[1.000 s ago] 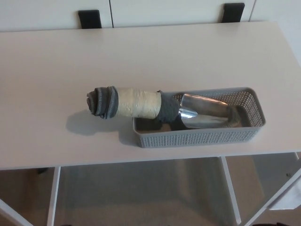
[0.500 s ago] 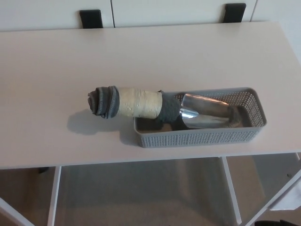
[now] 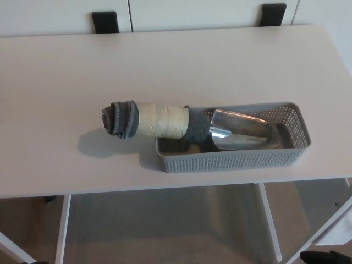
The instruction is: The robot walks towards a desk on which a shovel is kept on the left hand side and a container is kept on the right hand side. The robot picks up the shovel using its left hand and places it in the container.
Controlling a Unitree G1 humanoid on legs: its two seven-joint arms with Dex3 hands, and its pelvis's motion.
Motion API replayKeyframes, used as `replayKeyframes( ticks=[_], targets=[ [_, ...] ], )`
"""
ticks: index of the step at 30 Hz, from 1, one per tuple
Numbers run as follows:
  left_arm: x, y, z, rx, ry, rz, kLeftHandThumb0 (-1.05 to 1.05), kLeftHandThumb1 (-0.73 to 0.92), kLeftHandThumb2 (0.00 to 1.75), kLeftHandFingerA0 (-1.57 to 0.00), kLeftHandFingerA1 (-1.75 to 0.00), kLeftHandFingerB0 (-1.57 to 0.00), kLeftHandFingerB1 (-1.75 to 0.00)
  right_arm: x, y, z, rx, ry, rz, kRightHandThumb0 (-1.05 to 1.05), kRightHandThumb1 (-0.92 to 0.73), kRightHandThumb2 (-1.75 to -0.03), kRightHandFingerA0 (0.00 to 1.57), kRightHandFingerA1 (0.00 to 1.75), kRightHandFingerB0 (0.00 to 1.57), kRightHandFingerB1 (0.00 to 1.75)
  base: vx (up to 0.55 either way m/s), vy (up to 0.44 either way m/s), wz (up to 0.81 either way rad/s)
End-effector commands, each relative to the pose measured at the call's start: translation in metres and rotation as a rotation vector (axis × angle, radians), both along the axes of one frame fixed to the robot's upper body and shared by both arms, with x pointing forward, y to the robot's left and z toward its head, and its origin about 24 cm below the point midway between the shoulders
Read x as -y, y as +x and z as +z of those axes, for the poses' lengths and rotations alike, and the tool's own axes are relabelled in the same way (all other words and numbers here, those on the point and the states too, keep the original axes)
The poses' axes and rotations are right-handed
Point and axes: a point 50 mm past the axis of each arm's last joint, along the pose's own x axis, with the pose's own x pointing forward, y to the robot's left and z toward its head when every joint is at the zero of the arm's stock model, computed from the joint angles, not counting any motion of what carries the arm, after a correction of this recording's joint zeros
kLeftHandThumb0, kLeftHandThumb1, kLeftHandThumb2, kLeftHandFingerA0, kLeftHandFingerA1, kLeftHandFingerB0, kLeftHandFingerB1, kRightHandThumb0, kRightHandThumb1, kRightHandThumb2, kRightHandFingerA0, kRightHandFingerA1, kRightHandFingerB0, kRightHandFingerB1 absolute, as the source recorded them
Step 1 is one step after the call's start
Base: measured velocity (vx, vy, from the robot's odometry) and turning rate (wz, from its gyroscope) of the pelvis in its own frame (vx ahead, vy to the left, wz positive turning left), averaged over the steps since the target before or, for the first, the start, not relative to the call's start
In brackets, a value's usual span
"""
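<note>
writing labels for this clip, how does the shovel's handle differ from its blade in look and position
The handle is thick, matte, cream and grey, and sticks out over the container's left end above the desk. The blade is shiny metal and lies inside the container. Both lie along the container's length.

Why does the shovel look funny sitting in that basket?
The shovel is too long for the gray container. Its shiny metal blade lies inside, but the wrapped handle pokes out over the left rim, above the desk.

Pale desk (image 3: 165,60), white legs; beige floor (image 3: 165,231); white cabinets (image 3: 192,11) behind.
</note>
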Motion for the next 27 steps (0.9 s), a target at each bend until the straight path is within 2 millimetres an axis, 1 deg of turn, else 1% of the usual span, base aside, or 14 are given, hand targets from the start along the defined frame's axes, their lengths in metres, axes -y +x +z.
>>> replayKeyframes(
  ticks=[1,6,8,9,13,17,20,22,23,24,27],
  targets=[
    [-0.004,0.003,0.006,0.061,0.034,-0.020,-0.74,0.60,0.90,-0.16,-0.45,-0.12,-0.40,0.003,0.002,0.004,0.042,-0.010,-0.014,-0.40,-0.46,-0.53,0.53,0.49,0.40,0.42,0.00,0.000,0.00],
    [-0.004,0.003,0.006,0.063,0.037,-0.031,-0.74,0.60,0.89,-0.16,-0.45,-0.12,-0.40,0.004,0.003,0.005,0.058,-0.028,-0.053,-0.43,-0.47,-0.53,0.51,0.48,0.38,0.41,0.00,0.000,0.00],
    [-0.004,0.004,0.007,0.072,0.041,-0.039,-0.74,0.60,0.90,-0.16,-0.45,-0.12,-0.40,0.004,0.005,0.006,0.095,-0.036,-0.084,-0.42,-0.47,-0.53,0.51,0.50,0.40,0.42,0.00,0.000,0.00],
    [-0.004,0.004,0.007,0.072,0.049,-0.046,-0.74,0.60,0.90,-0.16,-0.45,-0.12,-0.40,0.005,0.005,0.007,0.108,-0.035,-0.121,-0.43,-0.47,-0.53,0.50,0.49,0.39,0.41,0.00,0.000,0.00],
    [-0.004,0.004,0.007,0.072,0.058,-0.054,-0.74,0.60,0.90,-0.16,-0.45,-0.13,-0.40,0.007,0.005,0.011,0.123,-0.027,-0.170,-0.43,-0.51,-0.54,0.47,0.48,0.34,0.40,0.00,0.000,0.00],
    [-0.005,0.005,0.008,0.076,0.060,-0.058,-0.75,0.60,0.90,-0.16,-0.45,-0.12,-0.40,0.007,0.005,0.011,0.122,-0.032,-0.160,-0.44,-0.49,-0.54,0.52,0.49,0.36,0.41,0.00,0.000,0.00],
    [-0.005,0.005,0.009,0.078,0.078,-0.072,-0.74,0.61,0.91,-0.17,-0.46,-0.12,-0.41,0.006,0.005,0.010,0.121,-0.023,-0.170,-0.41,-0.50,-0.54,0.48,0.50,0.35,0.41,0.00,0.000,0.00],
    [-0.005,0.003,0.008,0.071,0.076,-0.071,-0.74,0.61,0.90,-0.16,-0.45,-0.12,-0.41,0.007,0.002,0.010,0.139,-0.010,-0.201,-0.44,-0.49,-0.54,0.44,0.49,0.34,0.41,0.00,0.000,0.00],
    [-0.005,0.003,0.008,0.070,0.074,-0.072,-0.71,0.74,0.63,-0.21,-0.34,-0.17,-0.28,0.006,0.001,0.013,0.198,0.000,-0.256,-0.53,-0.41,-0.73,0.39,0.56,0.28,0.49,0.00,0.000,0.00],
    [-0.005,0.003,0.008,0.068,0.073,-0.070,-0.72,0.74,0.62,-0.21,-0.33,-0.17,-0.27,0.008,0.001,0.015,0.235,0.005,-0.295,-0.52,-0.53,-0.55,0.39,0.49,0.28,0.41,0.00,0.000,0.00],
    [-0.005,0.004,0.008,0.073,0.065,-0.060,-0.71,0.72,0.62,-0.21,-0.33,-0.19,-0.28,0.016,0.003,0.020,0.292,0.027,-0.409,-0.48,-0.57,-0.57,0.36,0.50,0.24,0.41,0.00,0.000,0.00]
  ],
)
